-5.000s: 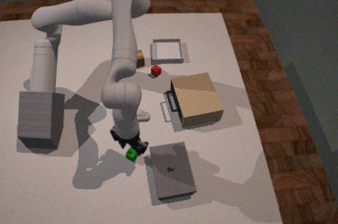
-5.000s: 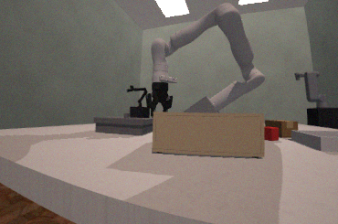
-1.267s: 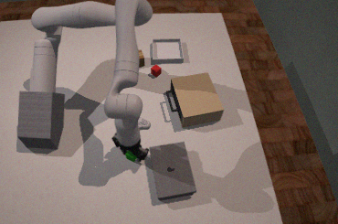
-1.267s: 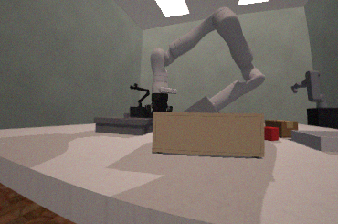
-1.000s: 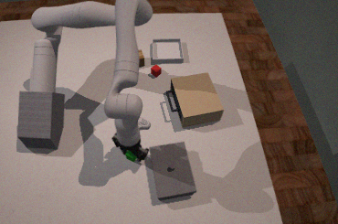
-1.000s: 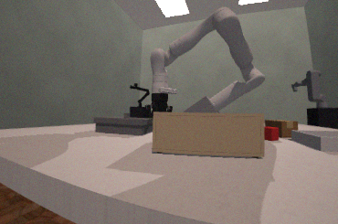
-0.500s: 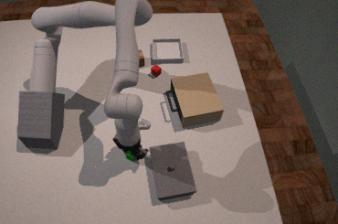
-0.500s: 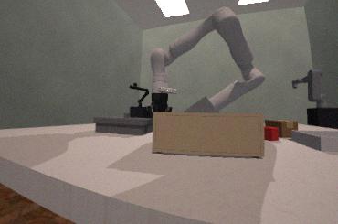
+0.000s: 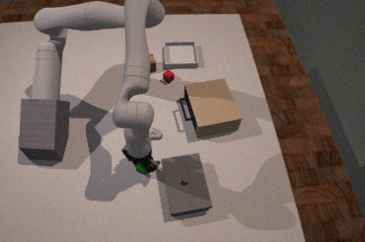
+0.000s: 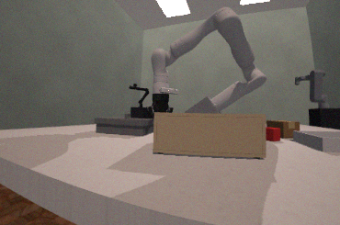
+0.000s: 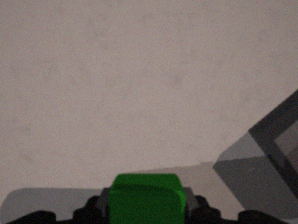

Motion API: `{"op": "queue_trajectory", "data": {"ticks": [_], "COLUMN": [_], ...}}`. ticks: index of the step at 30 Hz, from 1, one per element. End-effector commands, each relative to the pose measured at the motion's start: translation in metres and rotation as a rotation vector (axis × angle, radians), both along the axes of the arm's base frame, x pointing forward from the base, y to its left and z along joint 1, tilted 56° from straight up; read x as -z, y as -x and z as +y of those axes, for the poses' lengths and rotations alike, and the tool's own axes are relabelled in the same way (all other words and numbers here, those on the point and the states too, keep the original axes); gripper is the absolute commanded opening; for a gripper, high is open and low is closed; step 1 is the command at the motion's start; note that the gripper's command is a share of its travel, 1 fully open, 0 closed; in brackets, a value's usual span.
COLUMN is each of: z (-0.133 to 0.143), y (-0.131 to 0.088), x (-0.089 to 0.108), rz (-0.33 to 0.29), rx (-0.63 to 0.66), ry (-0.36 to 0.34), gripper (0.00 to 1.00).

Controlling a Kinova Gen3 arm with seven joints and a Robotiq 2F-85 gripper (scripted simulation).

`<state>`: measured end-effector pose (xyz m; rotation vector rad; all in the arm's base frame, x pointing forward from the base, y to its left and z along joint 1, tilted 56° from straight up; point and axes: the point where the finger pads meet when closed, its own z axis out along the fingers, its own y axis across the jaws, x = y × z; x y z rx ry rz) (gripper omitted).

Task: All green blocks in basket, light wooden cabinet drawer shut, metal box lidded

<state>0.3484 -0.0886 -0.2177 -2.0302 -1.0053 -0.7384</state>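
My gripper [image 9: 143, 166] [image 11: 147, 204] is shut on a green block [image 9: 140, 169] [image 11: 146, 192], with a finger on each side of it. In the exterior view the fingertips are hidden behind the light wooden cabinet [image 9: 212, 103] [image 10: 209, 135]. The cabinet's drawer looks shut, with its black handle [image 9: 185, 109] facing the arm's side. The grey metal box [image 10: 124, 129] stands just right of the gripper in the top view, its lid [image 9: 183, 172] [image 10: 121, 120] on top. The basket [image 9: 181, 65] [image 10: 310, 140], a shallow light grey tray, stands at the back; no block shows in it.
A red block [image 9: 169, 76] [image 10: 274, 134] lies near the basket, beside a brown box [image 9: 152, 63] [image 10: 290, 129] partly hidden by the arm in the top view. A large grey box [image 9: 43, 127] stands at the left near the arm's base. The cabinet stands between basket and metal box.
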Motion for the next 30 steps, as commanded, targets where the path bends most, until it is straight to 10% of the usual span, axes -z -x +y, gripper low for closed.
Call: {"op": "queue_trajectory", "data": {"ticks": [1, 30], "z": [-0.001, -0.022], "y": [0.0, 0.004], "x": [0.0, -0.015], "rz": [0.0, 0.0], "rx": [0.001, 0.001], "ry": [0.001, 0.001], "gripper": [0.1, 0.1]}}
